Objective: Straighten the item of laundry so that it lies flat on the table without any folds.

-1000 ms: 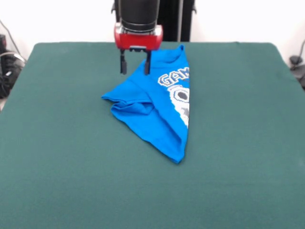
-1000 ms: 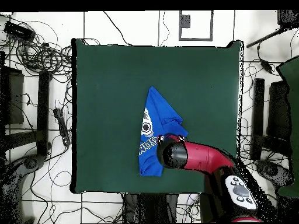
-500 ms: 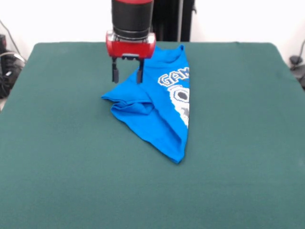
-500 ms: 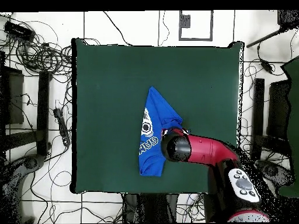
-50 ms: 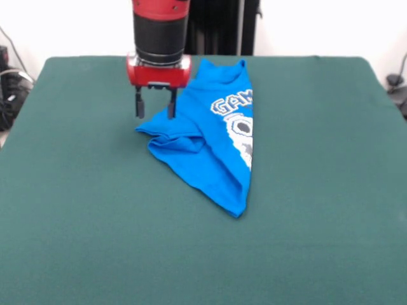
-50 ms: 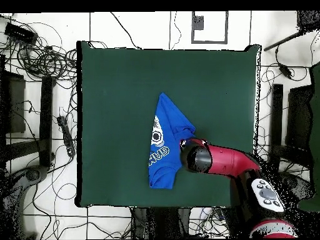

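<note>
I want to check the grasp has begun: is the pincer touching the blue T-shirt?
Apart. The front view shows the open pincer hanging above the T-shirt, with green table visible under its left tip.

I've got the green table (image 5: 82, 210) here, a folded blue T-shirt (image 5: 210, 149) lying on it just beyond the centre.

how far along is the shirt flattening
Nothing looks done: the blue T-shirt lies folded over itself on the green table, its print half hidden. In hand: the open gripper hangs empty above the shirt's side corner. Left: grasp an edge and spread every fold flat.
</note>
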Motion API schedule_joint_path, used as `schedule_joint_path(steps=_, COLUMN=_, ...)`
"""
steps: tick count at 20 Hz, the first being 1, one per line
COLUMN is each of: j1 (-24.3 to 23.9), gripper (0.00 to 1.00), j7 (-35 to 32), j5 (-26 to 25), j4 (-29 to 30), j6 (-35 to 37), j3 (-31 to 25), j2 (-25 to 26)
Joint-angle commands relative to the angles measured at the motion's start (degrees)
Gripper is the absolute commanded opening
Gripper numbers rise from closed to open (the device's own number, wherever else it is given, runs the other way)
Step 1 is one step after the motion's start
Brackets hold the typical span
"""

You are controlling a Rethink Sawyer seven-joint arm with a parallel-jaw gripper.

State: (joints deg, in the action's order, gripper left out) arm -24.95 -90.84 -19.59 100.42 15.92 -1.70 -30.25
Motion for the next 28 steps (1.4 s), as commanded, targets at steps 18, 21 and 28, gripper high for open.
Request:
schedule_joint_path(steps=18, j1=-1.88, gripper=1.0, j7=0.16, j5=-6.67, j4=-1.11, j6=2.94, j3=-8.62, j2=2.65)
schedule_joint_path(steps=21, j1=-1.3, gripper=1.0, j7=-0.66, j5=-6.28, j4=-0.4, j6=2.85, j3=-8.49, j2=2.1)
schedule_joint_path(steps=28, j1=-0.16, gripper=1.0, j7=-2.35, j5=-5.43, j4=0.23, j6=2.24, j3=-8.29, j2=1.95)
